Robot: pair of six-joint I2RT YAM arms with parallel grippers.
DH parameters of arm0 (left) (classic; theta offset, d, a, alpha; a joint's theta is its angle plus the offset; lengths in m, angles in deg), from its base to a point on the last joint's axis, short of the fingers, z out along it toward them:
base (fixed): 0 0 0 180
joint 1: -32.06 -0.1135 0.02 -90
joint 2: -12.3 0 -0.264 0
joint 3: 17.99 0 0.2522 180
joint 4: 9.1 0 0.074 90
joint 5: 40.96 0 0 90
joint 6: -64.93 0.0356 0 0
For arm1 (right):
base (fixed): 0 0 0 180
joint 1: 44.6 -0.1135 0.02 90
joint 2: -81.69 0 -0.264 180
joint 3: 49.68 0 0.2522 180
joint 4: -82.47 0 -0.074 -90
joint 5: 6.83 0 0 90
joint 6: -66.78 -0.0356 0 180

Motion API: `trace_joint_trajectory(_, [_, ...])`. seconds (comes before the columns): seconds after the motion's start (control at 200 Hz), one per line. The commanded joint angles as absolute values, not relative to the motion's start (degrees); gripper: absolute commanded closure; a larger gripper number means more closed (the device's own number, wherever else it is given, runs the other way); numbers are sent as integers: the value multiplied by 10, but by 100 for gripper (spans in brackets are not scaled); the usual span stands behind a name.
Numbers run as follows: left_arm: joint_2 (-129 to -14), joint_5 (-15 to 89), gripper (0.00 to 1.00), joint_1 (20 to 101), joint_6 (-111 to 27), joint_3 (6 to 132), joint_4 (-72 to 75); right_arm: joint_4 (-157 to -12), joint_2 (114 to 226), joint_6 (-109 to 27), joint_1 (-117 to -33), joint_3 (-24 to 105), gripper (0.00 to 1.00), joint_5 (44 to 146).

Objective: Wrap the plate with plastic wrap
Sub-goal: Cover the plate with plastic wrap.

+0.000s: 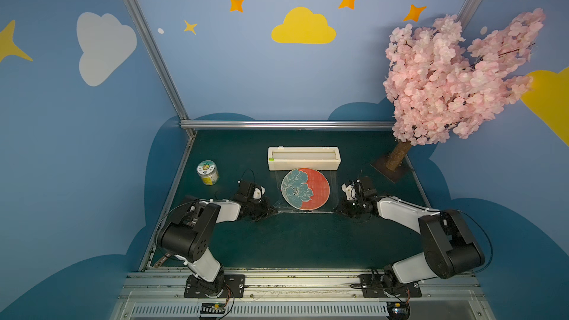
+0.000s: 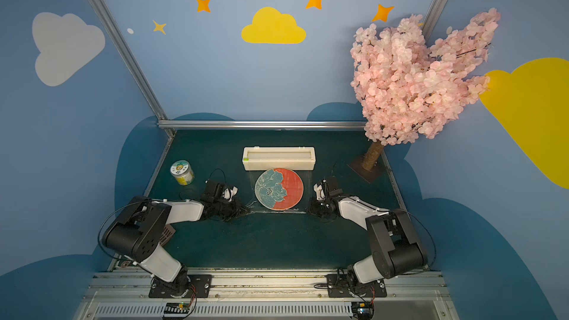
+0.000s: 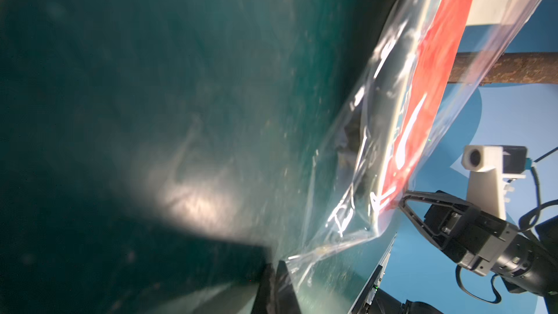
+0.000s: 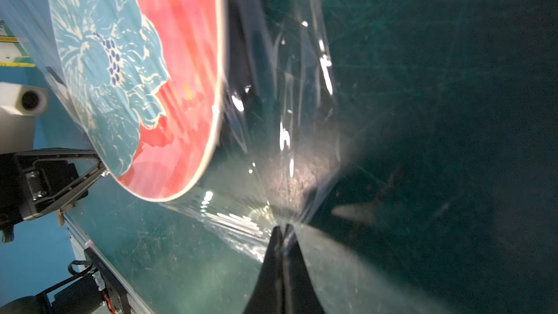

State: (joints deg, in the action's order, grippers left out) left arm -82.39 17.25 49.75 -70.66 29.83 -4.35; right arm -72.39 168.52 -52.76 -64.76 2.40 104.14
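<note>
The plate [image 1: 305,189] [image 2: 279,189], coral-red and teal with a flower, lies flat mid-table in front of the cream dispenser box [image 1: 304,157] [image 2: 278,157]. The plastic wrap [image 1: 332,181] [image 2: 308,180] runs from the box over the plate down to its near edge. My left gripper [image 1: 274,209] [image 2: 246,209] [image 3: 277,267] is shut on the wrap's near left corner [image 3: 347,206]. At the near right corner, my right gripper [image 1: 337,209] [image 2: 308,209] [image 4: 282,231] is shut on the wrap [image 4: 287,116]. Through the film the right wrist view shows the plate [image 4: 145,86].
A yellow-labelled jar [image 1: 208,173] stands at the far left. A pink blossom tree with its trunk [image 1: 397,158] on a brown base fills the far right corner. A brown slotted scoop [image 2: 167,235] lies behind the left arm. A metal rail [image 1: 292,278] borders the table's front.
</note>
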Motion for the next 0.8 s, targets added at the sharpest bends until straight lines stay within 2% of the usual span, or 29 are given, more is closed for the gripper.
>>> trace_joint_trajectory(0.0, [-839, 188, 97, 485, -688, 315, -13, -702, 1722, -530, -638, 55, 100, 1015])
trace_joint_trajectory(0.18, [-864, 196, 97, 484, -688, 345, -9, -725, 1771, -553, -635, 87, 100, 1022])
trace_joint_trajectory(0.596, [-912, 225, 97, 492, -762, 354, -134, -803, 1834, -620, -625, 115, 100, 1044])
trace_joint_trajectory(0.796, [-939, 232, 97, 505, -774, 372, -151, -794, 1846, -613, -621, 127, 100, 1050])
